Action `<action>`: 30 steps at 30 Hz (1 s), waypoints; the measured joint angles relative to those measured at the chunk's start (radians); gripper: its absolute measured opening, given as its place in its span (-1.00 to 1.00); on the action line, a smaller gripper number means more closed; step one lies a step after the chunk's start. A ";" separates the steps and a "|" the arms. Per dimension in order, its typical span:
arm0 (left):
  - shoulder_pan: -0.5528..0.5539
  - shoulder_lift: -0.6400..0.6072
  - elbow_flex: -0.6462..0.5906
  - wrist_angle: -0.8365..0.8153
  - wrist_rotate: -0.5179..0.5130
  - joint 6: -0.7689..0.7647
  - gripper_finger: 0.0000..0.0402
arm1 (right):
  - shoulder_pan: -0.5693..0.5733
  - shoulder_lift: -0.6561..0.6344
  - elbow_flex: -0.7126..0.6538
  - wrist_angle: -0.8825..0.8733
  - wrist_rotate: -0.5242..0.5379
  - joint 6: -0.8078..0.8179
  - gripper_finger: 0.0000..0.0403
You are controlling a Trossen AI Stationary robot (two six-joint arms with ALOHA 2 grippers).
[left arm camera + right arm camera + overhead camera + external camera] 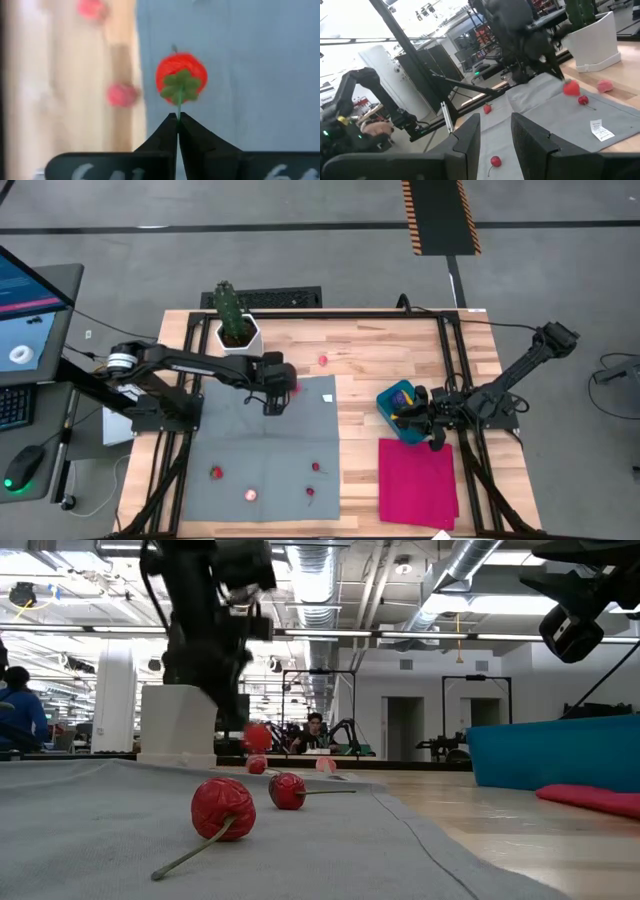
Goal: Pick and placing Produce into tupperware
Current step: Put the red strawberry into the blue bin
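Observation:
My left gripper [277, 398] hangs over the far right part of the grey cloth [230, 445], shut on a red toy fruit [181, 74] with a green leafy cap. More produce lies on the cloth: red pieces [216, 473] [316, 467] [310, 492] and a pink one [250, 494]. Another pink piece [323, 361] rests on bare wood. The teal tub [398, 408] stands at the table's right, something yellow inside it. My right gripper [428, 423] is open and hovers at the tub's right side. My left gripper pinches the red fruit's thin green stem [178, 107] between its two fingertips [192, 134], coming from above and pointing down. The fruit hangs below the fingers, cap up, and in the low view the fruit [257, 737] is clear of the cloth.
A green cactus in a white pot [237, 325] stands at the far edge, left of my left gripper. A magenta cloth [418, 480] lies near the tub's near side. A small white tag [327, 397] lies on the grey cloth. Dark rails [450, 350] frame the table.

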 joint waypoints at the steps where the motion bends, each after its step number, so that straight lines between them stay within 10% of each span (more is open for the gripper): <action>1: -0.006 -0.022 0.006 -0.001 -0.008 0.000 -1.00 | 0.003 0.000 0.000 -0.002 0.000 0.000 -0.35; 15: -0.145 -0.402 -0.065 0.172 0.018 -0.077 -1.00 | 0.037 0.000 0.000 -0.003 0.000 0.008 -0.35; 30: -0.298 -0.814 -0.546 0.849 0.098 -0.122 -1.00 | 0.036 0.000 0.000 -0.006 0.000 0.000 -0.35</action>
